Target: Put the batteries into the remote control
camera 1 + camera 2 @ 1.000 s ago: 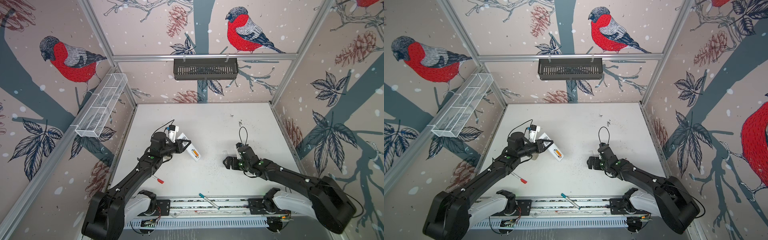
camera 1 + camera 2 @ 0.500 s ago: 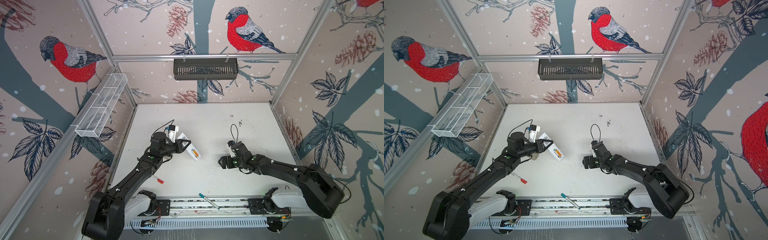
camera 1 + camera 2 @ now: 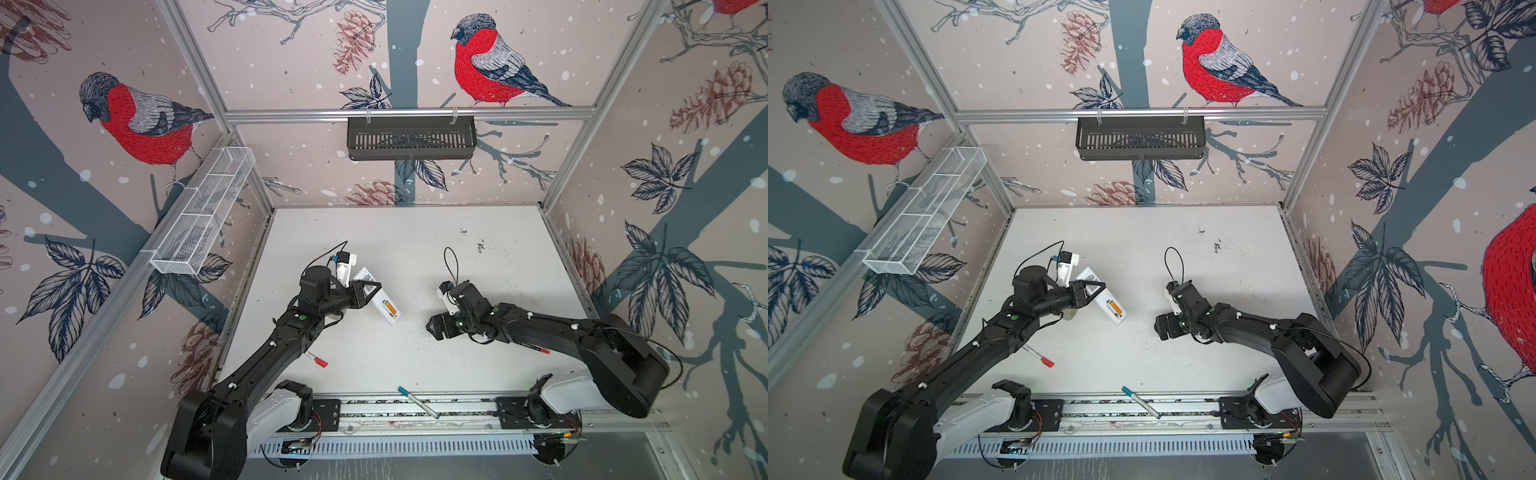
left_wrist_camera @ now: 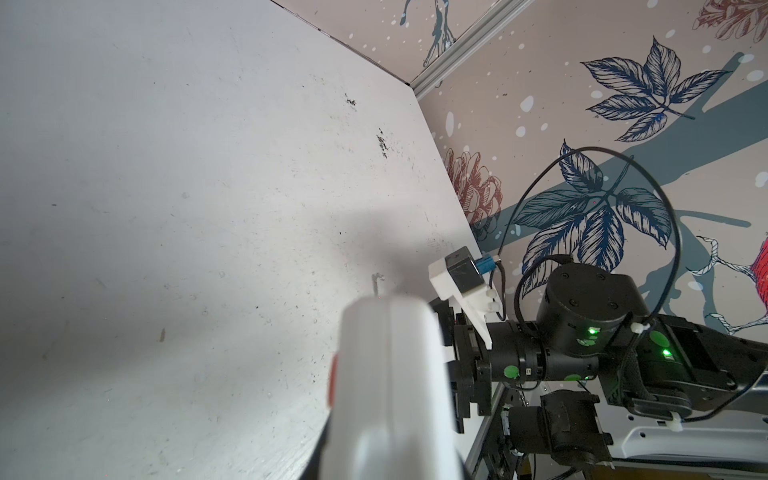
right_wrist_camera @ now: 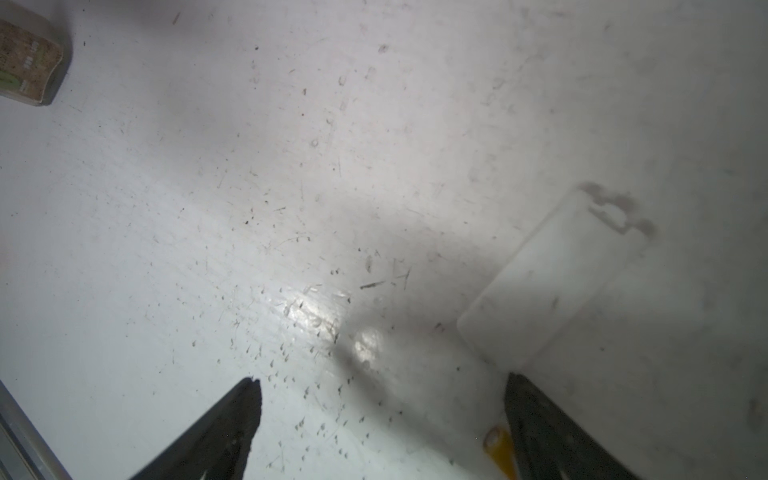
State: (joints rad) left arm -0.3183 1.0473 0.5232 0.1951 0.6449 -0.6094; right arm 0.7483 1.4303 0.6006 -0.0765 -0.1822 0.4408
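Right end effector (image 5: 383, 379) advanced, battery (image 5: 496, 449) (orange) just beside.

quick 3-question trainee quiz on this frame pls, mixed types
1. True or false: the left gripper is shut on the remote control.
2. The right gripper has its jaws: A open, B shut on a marker, C shut on a pen.
3. Fill in: the small orange thing beside a right finger in the right wrist view is a ___.
Key: 1 true; 2 A; 3 battery.
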